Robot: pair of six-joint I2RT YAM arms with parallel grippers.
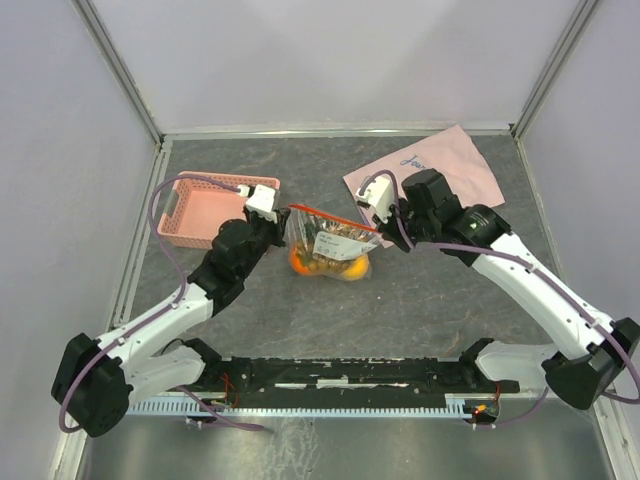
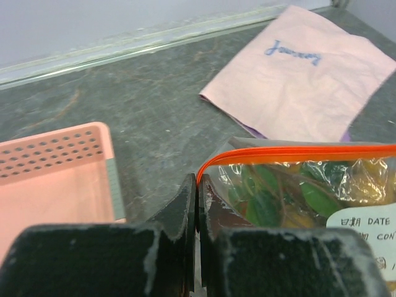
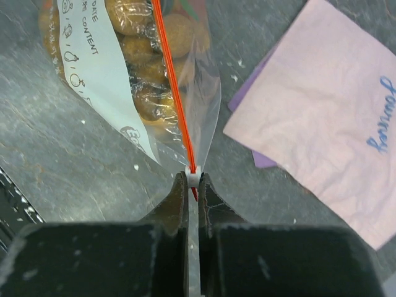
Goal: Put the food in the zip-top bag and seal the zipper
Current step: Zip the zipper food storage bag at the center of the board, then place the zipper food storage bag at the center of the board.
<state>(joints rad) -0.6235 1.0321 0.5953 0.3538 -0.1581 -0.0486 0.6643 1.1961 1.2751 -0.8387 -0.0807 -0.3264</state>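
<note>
The clear zip-top bag hangs between my two grippers at mid-table, its bottom clear of the table. Toy food shows inside it: orange fruit, tan berries and green leaves. The orange-red zipper runs along its top edge. My left gripper is shut on the zipper's left end. My right gripper is shut on the small white slider at the zipper's right end. A white label is on the bag.
A pink plastic basket stands at the left, just behind my left gripper. A pink cloth with blue writing lies at the back right, over a purple piece. Frame rails bound the table sides.
</note>
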